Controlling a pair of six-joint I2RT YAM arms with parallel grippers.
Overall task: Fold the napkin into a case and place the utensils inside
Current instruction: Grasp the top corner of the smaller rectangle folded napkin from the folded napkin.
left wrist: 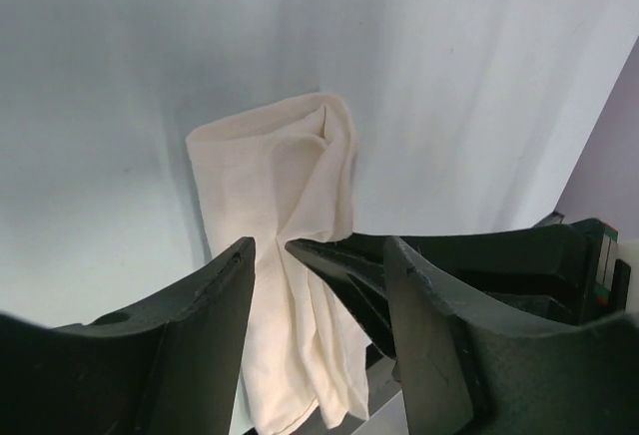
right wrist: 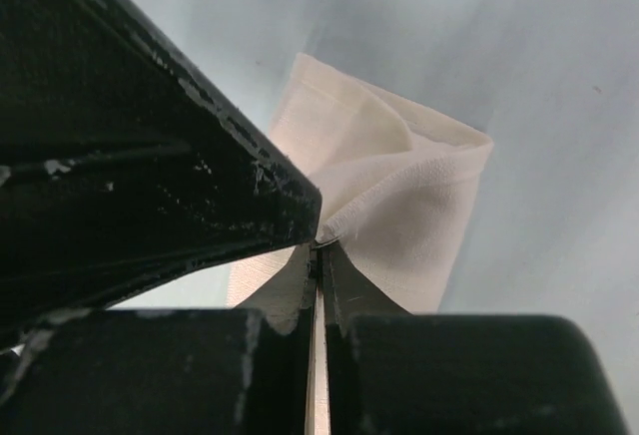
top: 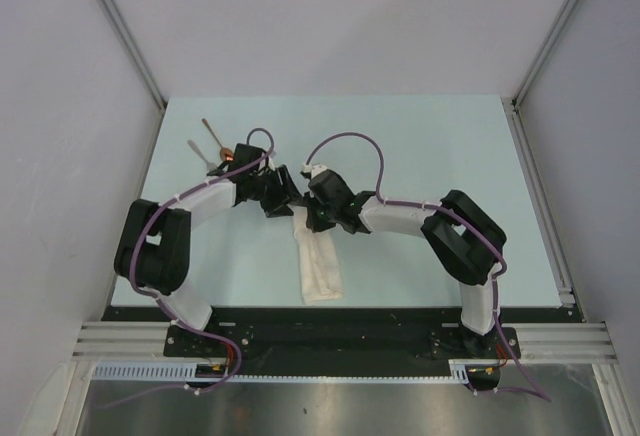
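Your right gripper [right wrist: 318, 245] is clamped on the far end of the case [top: 321, 266]. Your left gripper [top: 285, 204] stands fingers apart astride that end. The fork [top: 197, 151] and spoon [top: 217, 140] lie beyond the case, to its left.

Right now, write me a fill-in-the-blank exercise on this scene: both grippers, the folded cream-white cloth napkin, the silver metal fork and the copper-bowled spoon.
1. The right gripper is shut on the far end of the folded cream-white cloth ___.
2. The left gripper holds its jaws ___.
3. The small silver metal fork and the slim copper-bowled spoon lie on the far ___ part of the pale table.
Missing words: napkin; open; left.
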